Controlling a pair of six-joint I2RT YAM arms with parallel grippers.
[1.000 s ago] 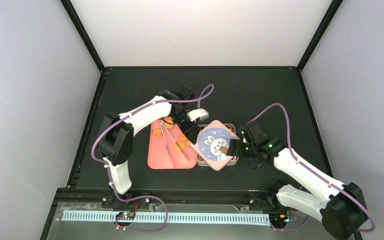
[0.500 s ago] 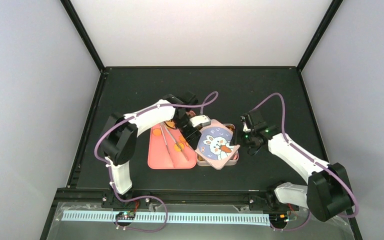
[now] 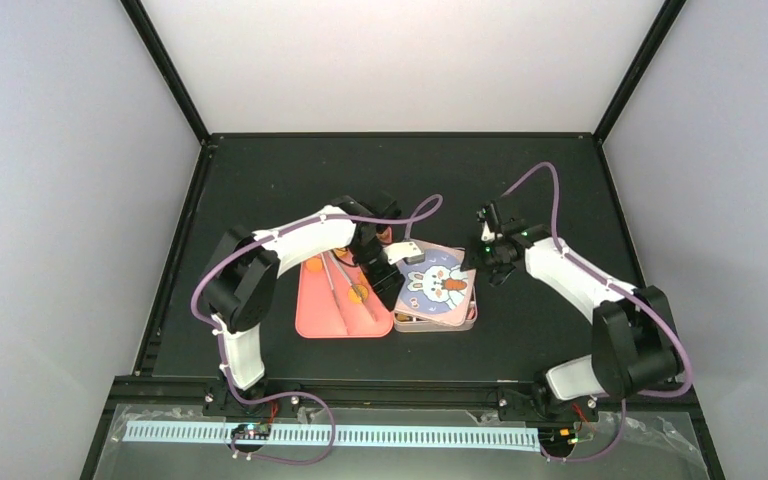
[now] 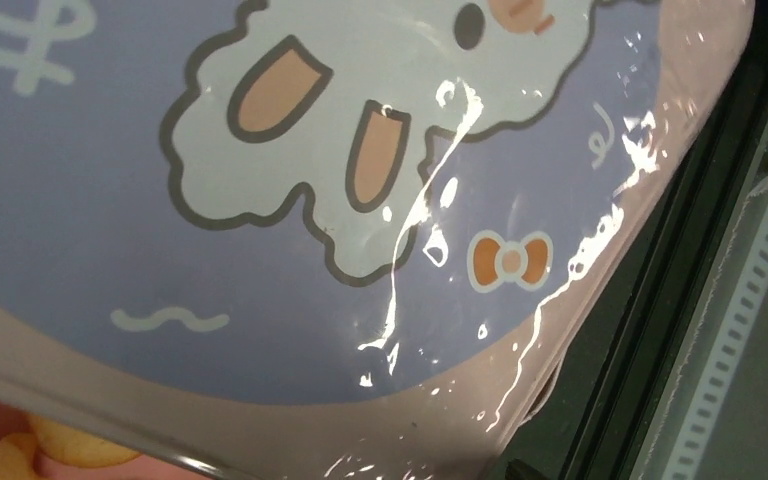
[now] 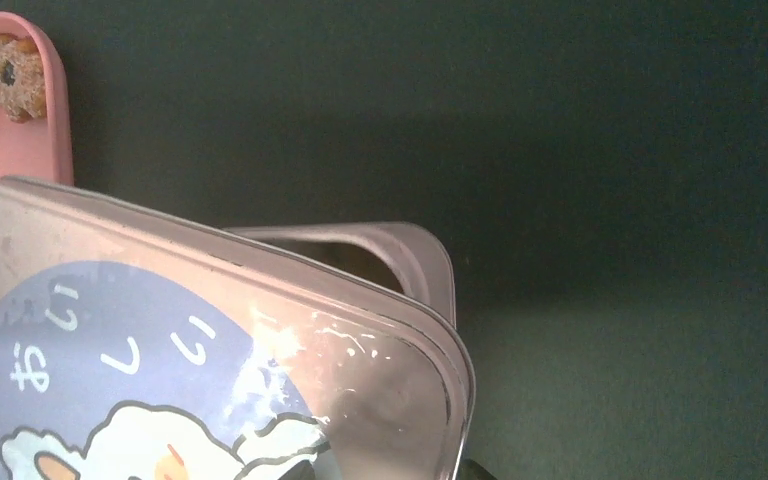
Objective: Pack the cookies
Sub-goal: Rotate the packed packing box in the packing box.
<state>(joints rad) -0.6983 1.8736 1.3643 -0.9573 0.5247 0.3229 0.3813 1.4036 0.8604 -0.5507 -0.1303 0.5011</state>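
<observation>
Orange round cookies (image 3: 358,293) lie on the pink rectangular tray (image 3: 310,322) left of the bunny-printed tin lid (image 3: 438,292), with the left tool (image 3: 388,288) at its left edge and the right tool (image 3: 493,268) by its far right corner; I cannot tell either tool's grip.

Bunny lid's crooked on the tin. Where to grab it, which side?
I'd pinch the lid by its thin rim at the right-hand corner, coming from the right. It's flat but sits skewed, and the right wrist view shows that corner jutting past the tin, leaving an edge to bite. The tray crowds its left side.
</observation>
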